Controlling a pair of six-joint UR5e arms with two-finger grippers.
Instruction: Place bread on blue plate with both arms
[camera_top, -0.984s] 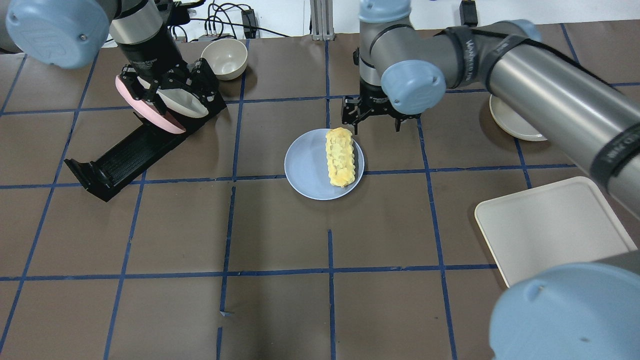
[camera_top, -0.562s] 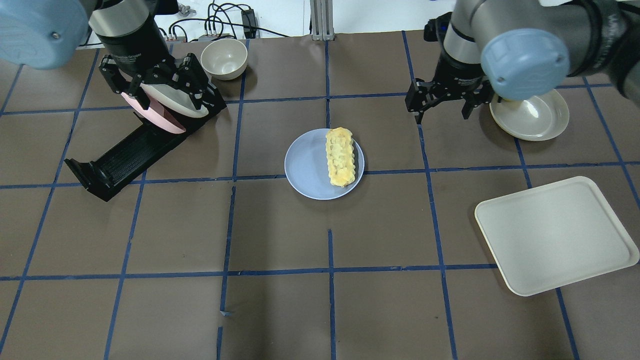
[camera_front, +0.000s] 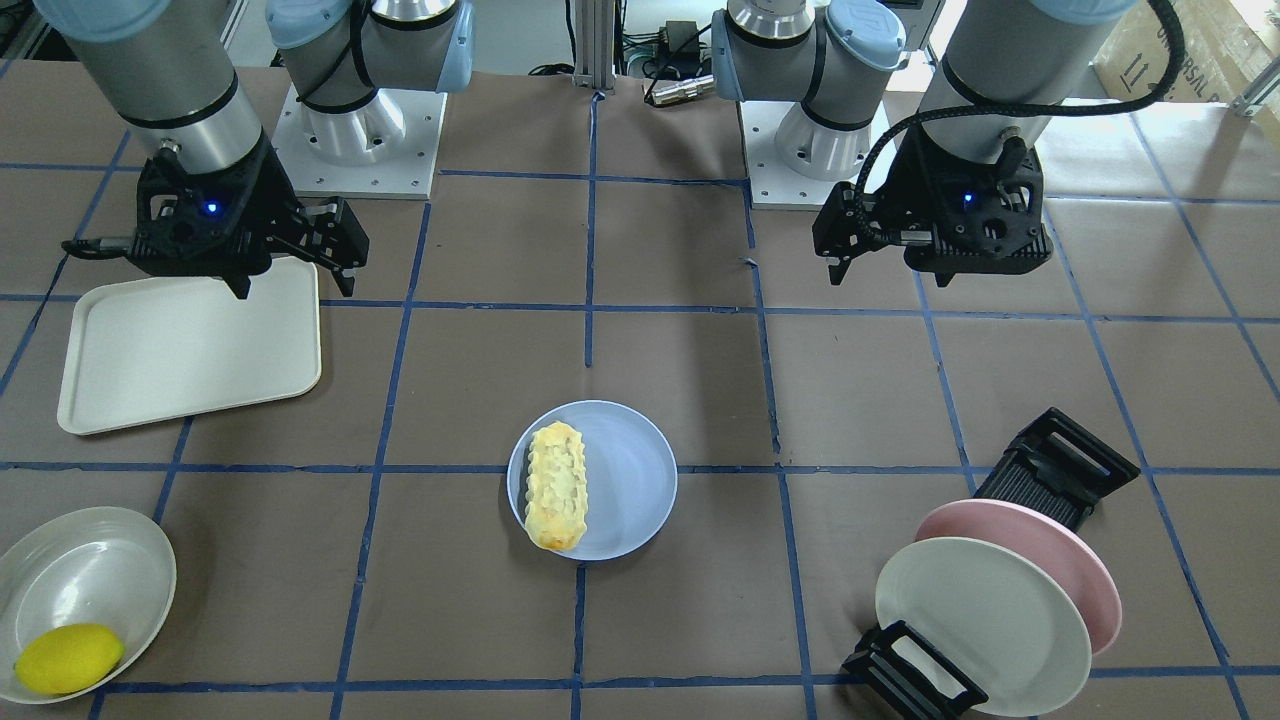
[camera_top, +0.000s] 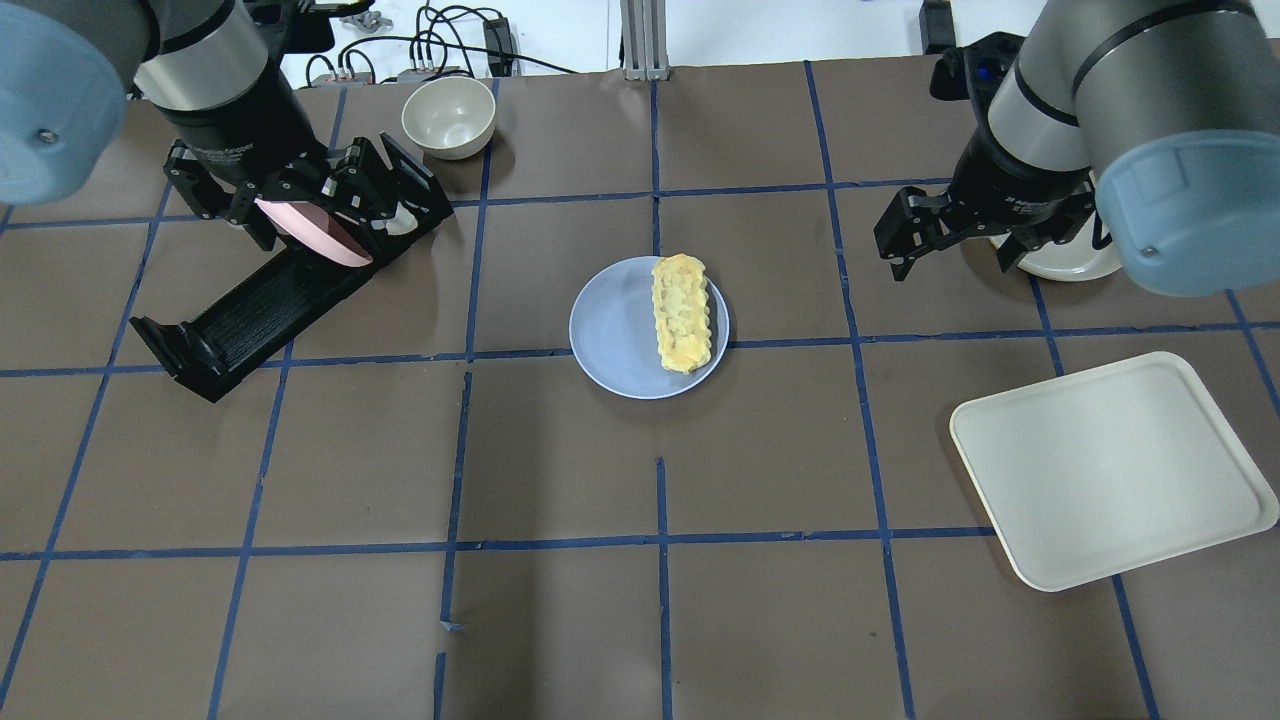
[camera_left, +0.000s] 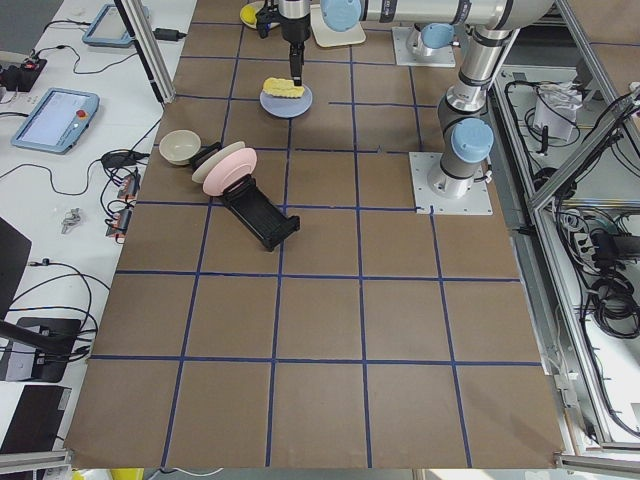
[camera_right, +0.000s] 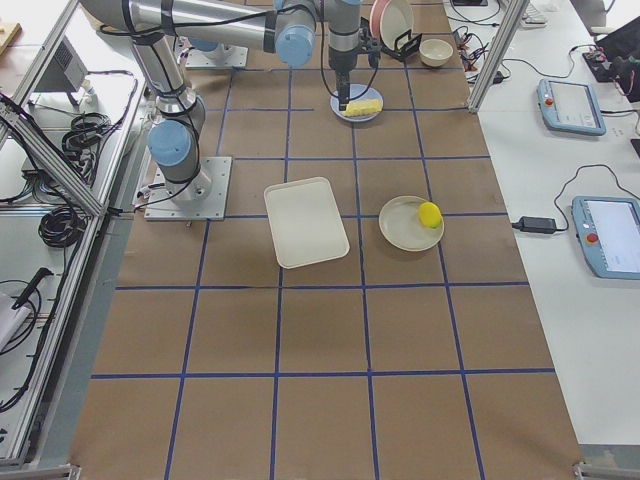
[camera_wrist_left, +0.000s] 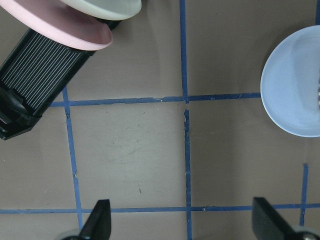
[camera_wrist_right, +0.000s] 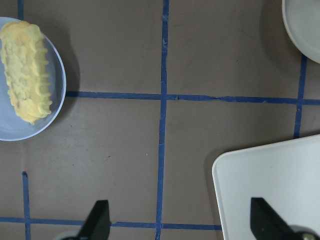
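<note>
The bread lies on the right half of the blue plate at the table's middle; both also show in the front view, the bread and the plate. My left gripper is open and empty, high over bare table, well left of the plate. Its wrist view shows the gripper over bare table, the plate at the right edge. My right gripper is open and empty, well right of the plate. Its wrist view shows the gripper and the bread at upper left.
A black rack at the left holds a pink plate and a cream-white plate. A bowl stands at the back. A cream tray lies front right. A cream plate holds a lemon.
My right gripper has moved away from the plate's far edge to the right, toward the cream plate. My left gripper has shifted a little to the left. The bread and plate have not moved.
</note>
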